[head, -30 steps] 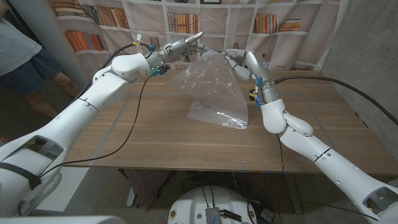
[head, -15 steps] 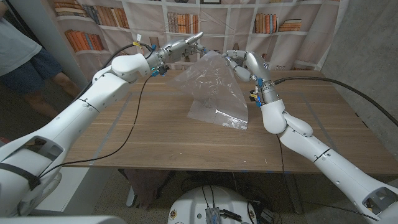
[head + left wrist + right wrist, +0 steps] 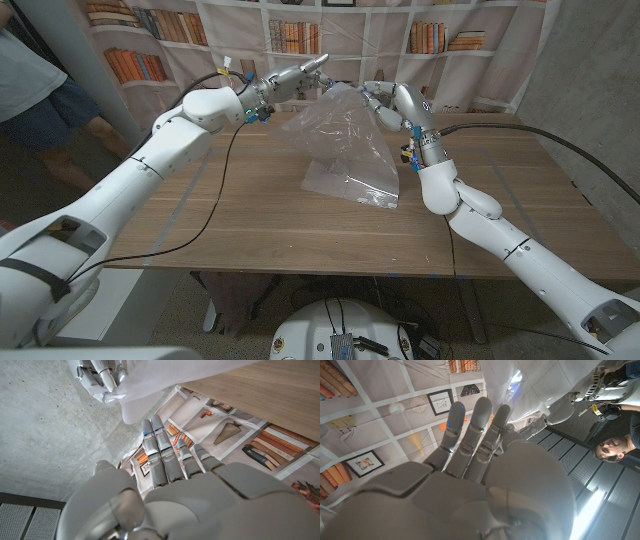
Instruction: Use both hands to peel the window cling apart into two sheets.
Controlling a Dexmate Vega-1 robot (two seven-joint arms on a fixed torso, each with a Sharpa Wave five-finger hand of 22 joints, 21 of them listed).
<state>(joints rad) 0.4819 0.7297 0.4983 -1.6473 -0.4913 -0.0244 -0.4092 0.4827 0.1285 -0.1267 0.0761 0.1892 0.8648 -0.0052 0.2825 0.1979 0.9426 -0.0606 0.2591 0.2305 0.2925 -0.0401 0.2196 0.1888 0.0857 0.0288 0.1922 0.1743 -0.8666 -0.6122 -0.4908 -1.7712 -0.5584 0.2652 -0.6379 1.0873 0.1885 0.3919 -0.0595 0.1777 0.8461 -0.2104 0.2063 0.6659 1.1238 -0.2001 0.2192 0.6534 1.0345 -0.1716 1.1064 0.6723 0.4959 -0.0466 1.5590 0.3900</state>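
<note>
Both arms are reaching over the far half of the wooden table (image 3: 250, 215), with the two hands raised near each other in front of a backdrop (image 3: 360, 30) printed with bookshelves. The right hand (image 3: 385, 100) is pinching the top of the window cling (image 3: 345, 150), a clear crinkled sheet that is hanging down from the fingers, its lower edge resting on the table. The left hand (image 3: 295, 78) is stretching its fingers out towards the cling's upper edge; whether they are touching or gripping it cannot be told from the head view. In the left wrist view, the left hand (image 3: 165, 475) is showing straight, close-set fingers, while the right hand (image 3: 100, 377) beyond it is gripping a pale fold of the cling (image 3: 142, 390). In the right wrist view, the right hand (image 3: 470, 475) is seen from behind. A person (image 3: 40, 100) is standing at the table's far left.
</note>
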